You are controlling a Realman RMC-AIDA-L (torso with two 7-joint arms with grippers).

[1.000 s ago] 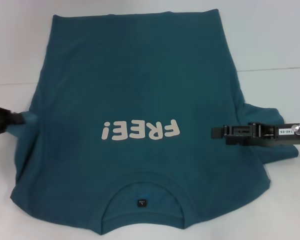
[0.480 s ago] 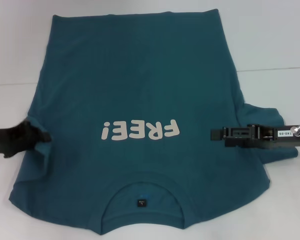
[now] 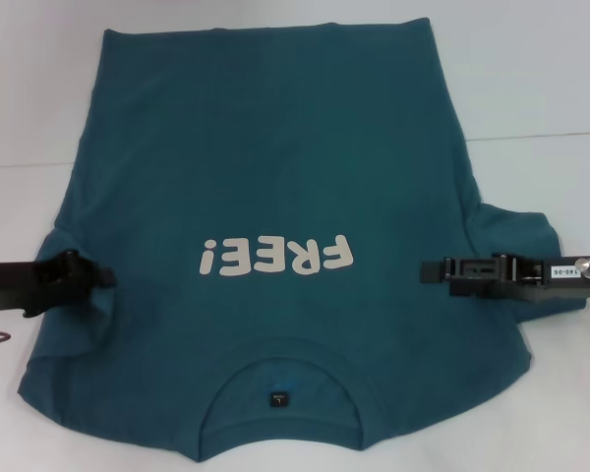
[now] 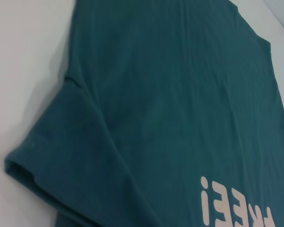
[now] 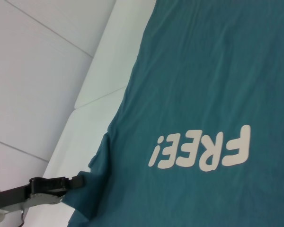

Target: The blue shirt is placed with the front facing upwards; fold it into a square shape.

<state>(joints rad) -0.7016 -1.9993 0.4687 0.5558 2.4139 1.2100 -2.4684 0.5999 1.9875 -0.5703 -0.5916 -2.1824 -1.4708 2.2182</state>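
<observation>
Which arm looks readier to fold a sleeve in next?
Right, probably. The left gripper sits at the blue shirt's left sleeve, which is bunched inward under it. The right gripper hovers over the shirt's right side.

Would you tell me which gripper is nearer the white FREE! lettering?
Right, narrowly. The right gripper sits just beyond the lettering's F end; the left gripper is at the folded sleeve, slightly farther from the exclamation mark.
</observation>
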